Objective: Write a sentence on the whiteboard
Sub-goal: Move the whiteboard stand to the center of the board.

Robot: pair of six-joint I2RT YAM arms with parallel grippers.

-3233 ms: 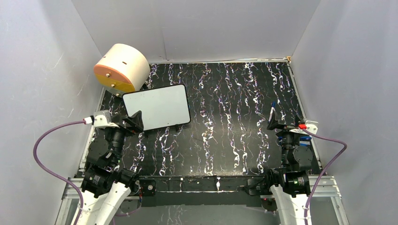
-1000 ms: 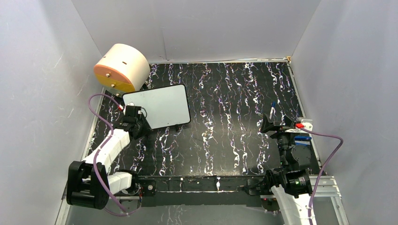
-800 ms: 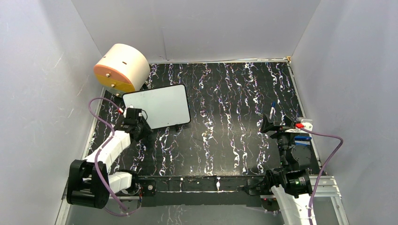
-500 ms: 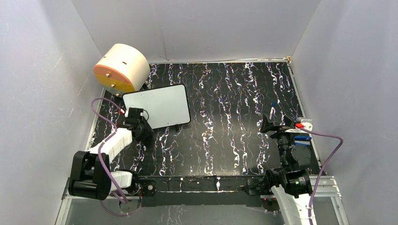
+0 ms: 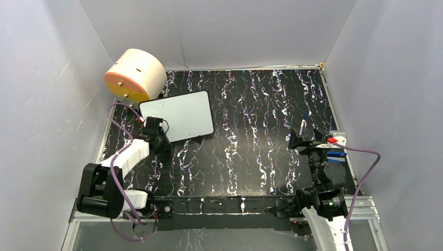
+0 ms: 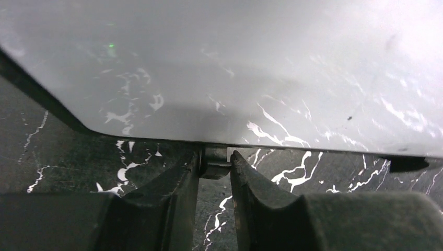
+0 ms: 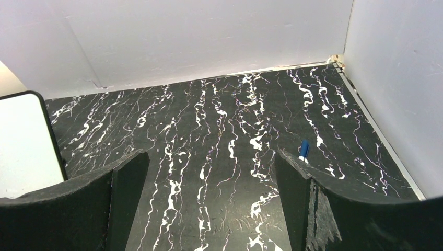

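We judge this to be the set-up step, with the writing itself not yet begun. The whiteboard (image 5: pixel 180 116) lies flat on the far left part of the table (image 5: pixel 251 157), just beside a cream-and-orange drum (image 5: pixel 135 75), and its face is bare: no sentence on it.

The left claw (image 6: pixel 215 162) sits low at the board's near edge. Its jaws stand narrow on either side of a small grey tab (image 6: pixel 215 159) under the rim. We cannot tell whether they already pinch that tab or only flank it.

The right claw (image 7: pixel 210 157) hangs over the near right of the table with its jaws wide apart and nothing between them.

A blue marker (image 7: pixel 303 150) lies on the table just beyond it, well apart from the board. Whether it is capped is too small to tell.

Next, we think, the board needs sliding toward the middle of the table before the right claw goes down for the marker and carries it across.

We can read no brand, label or writing anywhere.
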